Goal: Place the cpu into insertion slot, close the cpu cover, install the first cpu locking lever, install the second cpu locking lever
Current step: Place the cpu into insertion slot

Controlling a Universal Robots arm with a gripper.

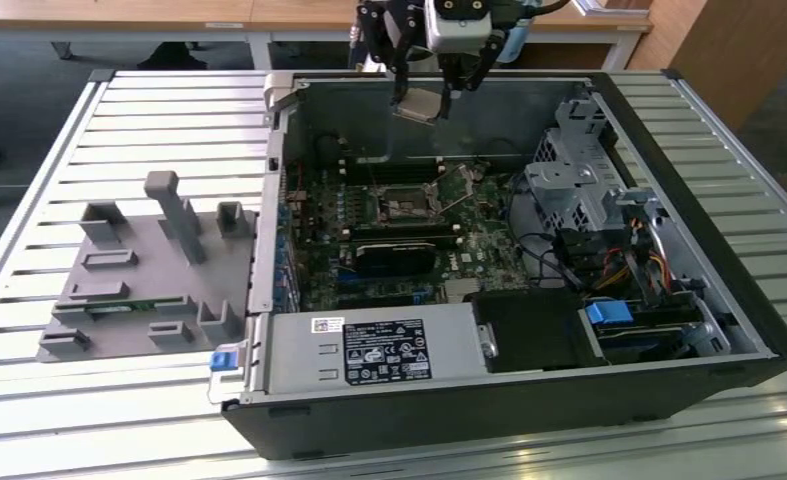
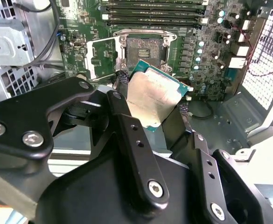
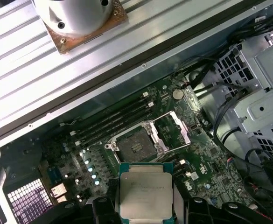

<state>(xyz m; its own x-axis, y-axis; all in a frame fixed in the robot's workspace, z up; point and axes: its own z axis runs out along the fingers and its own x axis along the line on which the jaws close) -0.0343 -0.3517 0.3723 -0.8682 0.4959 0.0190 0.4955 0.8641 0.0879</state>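
My gripper [image 1: 423, 96] hangs above the back wall of the open computer case, shut on the cpu [image 1: 420, 104], a flat square chip with a tan-silver face, held tilted. In both wrist views the black fingers [image 2: 123, 122] clamp the cpu [image 2: 151, 99] [image 3: 145, 189] by two opposite edges. Below and ahead lies the insertion slot [image 1: 403, 207] [image 2: 143, 45] [image 3: 135, 146], a dark square socket on the green motherboard [image 1: 366, 265], with nothing in it. The cpu cover [image 2: 101, 52] [image 3: 174, 128] stands flipped open beside the socket.
Long black memory slots [image 2: 155, 10] run beside the socket. A metal drive cage [image 1: 573, 190] and cables fill the case at the exterior view's right, a power supply [image 1: 366, 350] sits at the front. A grey parts fixture [image 1: 153, 270] lies on the slatted table at the left.
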